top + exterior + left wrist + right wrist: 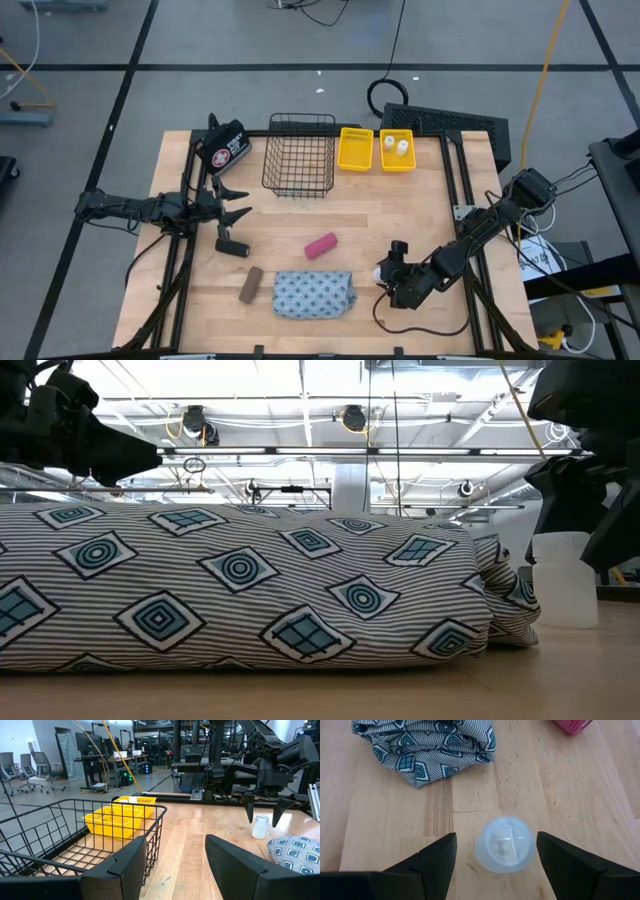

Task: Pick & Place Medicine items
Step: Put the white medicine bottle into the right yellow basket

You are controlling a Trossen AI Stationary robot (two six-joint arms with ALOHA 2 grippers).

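A small white bottle [504, 844] stands upright on its base on the wooden table [420, 215], near the front right. My right gripper [496, 837] slants down over it, open, one finger on either side of the bottle and clear of it. Left of the bottle lie the blue-grey patterned pouch [313, 293], the pink roll [321, 245], the brown bar [250, 285] and the black handled piece [232, 246]. Two more white bottles [396, 148] stand in a yellow bin. My left gripper [235, 205] waits open and level at the table's left side.
A black wire basket [300, 155] stands at the far middle, with two yellow bins [355, 148] to its right. A black bag with a round emblem [225, 148] sits at the far left, close to my left arm. Bare wood lies between the pink roll and the bins.
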